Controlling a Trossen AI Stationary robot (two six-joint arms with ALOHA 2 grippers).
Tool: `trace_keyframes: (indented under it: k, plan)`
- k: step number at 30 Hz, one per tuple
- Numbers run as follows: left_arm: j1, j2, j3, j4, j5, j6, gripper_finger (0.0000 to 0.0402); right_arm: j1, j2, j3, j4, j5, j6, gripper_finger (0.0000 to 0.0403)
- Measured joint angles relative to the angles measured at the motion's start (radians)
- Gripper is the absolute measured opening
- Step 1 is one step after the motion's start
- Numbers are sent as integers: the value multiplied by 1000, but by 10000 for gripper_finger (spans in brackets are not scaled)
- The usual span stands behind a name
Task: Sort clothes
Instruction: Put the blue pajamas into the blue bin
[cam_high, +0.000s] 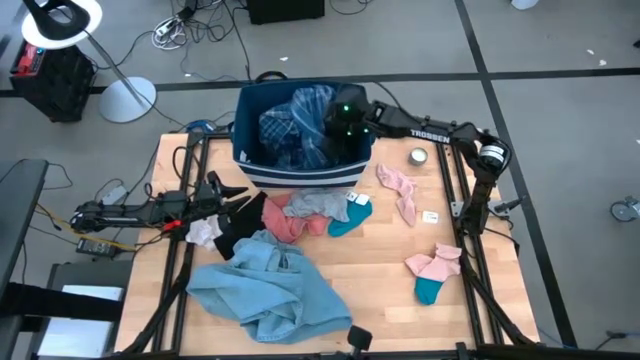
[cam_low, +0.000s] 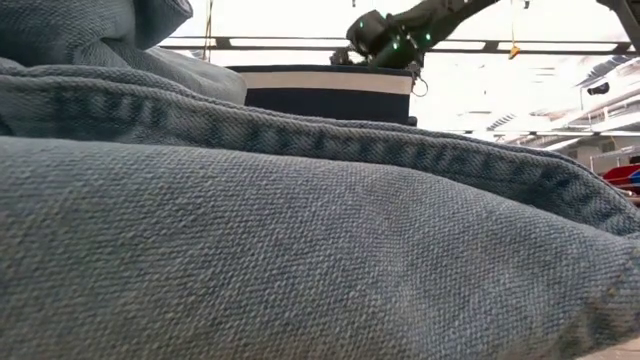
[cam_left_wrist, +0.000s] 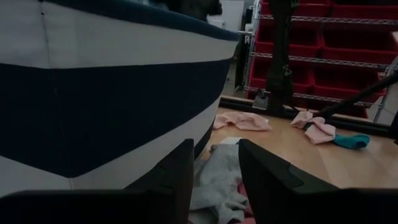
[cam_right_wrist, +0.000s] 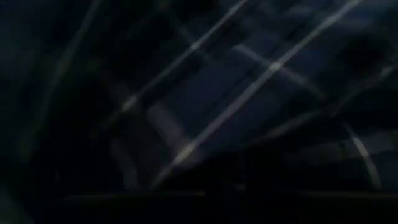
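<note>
**Over the bin: one shirt in, most clothes still out**

Inside the bin (cam_high: 250, 120) lay only the plaid shirt (cam_high: 295, 125). Outside it, just in front, lay the grey (cam_high: 315, 207), coral (cam_high: 280, 222), black (cam_high: 235, 225) and white (cam_high: 203, 232) pieces and a teal sock; the denim piece (cam_high: 265, 290) and other socks (cam_high: 435, 272) lay farther off. By my judgement, most sorting remained.

The right gripper (cam_high: 340, 125) hung low in the bin against the shirt; whether it gripped, I could not tell. The left gripper (cam_left_wrist: 214, 177), beside the bin's front, stood open, empty.

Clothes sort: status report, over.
Right gripper down in bin on plaid shirt. Left gripper open, empty, beside clothes pile. Nothing in the way.
</note>
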Motion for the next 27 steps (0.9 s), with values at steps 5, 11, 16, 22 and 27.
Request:
trace_keyframes:
  k: [5,11,16,22,27]
  plan:
    - [0,0,0,0,0,0,133,1,-2,-43,4,0,-2,45]
    - [0,0,0,0,0,0,133,6,-4,-44,25,0,12,89]
    - [0,0,0,0,0,0,133,13,-16,-43,40,1,14,137]
    - [0,0,0,2,0,0,133,27,-32,-36,44,1,14,174]
    - [0,-1,0,40,3,-16,133,33,-37,-36,53,1,13,181]
